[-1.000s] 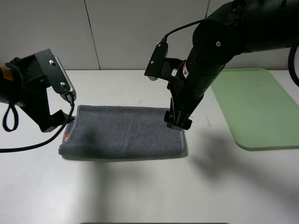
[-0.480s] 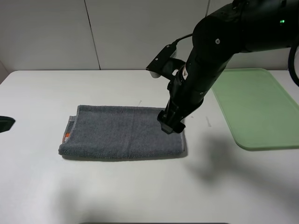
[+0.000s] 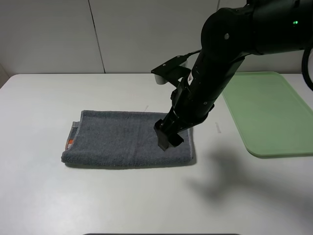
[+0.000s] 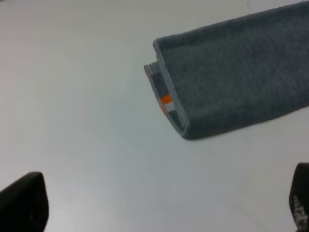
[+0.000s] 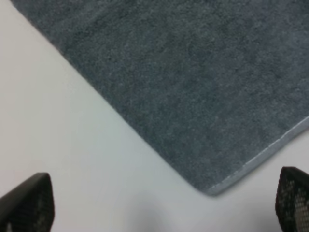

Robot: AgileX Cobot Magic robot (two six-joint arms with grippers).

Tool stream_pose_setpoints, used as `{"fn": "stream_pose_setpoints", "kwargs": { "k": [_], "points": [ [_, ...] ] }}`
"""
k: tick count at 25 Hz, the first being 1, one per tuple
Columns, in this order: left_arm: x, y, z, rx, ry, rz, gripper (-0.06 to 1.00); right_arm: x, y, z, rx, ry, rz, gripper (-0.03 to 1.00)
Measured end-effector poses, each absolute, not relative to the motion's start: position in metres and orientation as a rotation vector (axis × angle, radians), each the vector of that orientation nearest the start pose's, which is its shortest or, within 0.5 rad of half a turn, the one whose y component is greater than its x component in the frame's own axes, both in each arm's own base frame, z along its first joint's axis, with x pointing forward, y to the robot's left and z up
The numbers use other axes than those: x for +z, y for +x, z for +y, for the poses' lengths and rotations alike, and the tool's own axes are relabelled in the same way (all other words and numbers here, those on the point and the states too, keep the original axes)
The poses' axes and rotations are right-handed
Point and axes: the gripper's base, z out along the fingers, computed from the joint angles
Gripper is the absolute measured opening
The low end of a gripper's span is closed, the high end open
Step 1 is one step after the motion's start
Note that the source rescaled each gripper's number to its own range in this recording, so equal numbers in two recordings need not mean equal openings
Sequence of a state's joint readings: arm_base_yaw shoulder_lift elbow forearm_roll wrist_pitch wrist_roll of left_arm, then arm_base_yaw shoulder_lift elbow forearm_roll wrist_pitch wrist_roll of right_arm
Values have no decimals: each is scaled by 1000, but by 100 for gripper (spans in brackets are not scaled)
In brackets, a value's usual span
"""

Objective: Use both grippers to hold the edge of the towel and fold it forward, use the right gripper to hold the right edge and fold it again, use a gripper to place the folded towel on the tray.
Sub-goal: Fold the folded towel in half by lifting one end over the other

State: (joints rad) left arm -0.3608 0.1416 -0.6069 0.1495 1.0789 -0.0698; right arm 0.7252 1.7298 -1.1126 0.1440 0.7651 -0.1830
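Note:
The grey towel point(image 3: 122, 139) lies folded once on the white table, an orange tag at its left end point(image 4: 166, 100). Its long rounded edge point(image 3: 127, 163) faces the front. The right edge point(image 3: 191, 146) shows a thin pale hem line point(image 5: 263, 155). My right gripper point(image 3: 166, 137) hangs over the towel's right part, a little inside that edge; in the right wrist view its fingers point(image 5: 28, 203) stand wide apart and empty. The left gripper point(image 4: 161, 208) is open too, above bare table off the towel's left end, and does not show in the high view. The pale green tray point(image 3: 266, 112) lies to the right.
A grey wall runs behind the table. The bulky black right arm point(image 3: 220, 63) leans over the strip between towel and tray. White tabletop point(image 3: 146, 200) stretches in front of the towel and to its left.
The left arm has withdrawn out of the high view to the left. The right gripper has moved left and toward the front, from the towel's right edge onto its right part.

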Motion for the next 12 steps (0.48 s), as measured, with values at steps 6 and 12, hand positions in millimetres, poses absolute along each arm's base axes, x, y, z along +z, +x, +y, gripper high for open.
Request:
{"fn": "stream_pose_setpoints", "kwargs": {
  "k": [6,12],
  "points": [
    [299,-11,18,-94,246,2053,100,201,245,230,280,-1142,2661,100],
    [297,-16,24,-62,222,2012,100,201,245,230,282,-1140,2659,100]
  ]
}}
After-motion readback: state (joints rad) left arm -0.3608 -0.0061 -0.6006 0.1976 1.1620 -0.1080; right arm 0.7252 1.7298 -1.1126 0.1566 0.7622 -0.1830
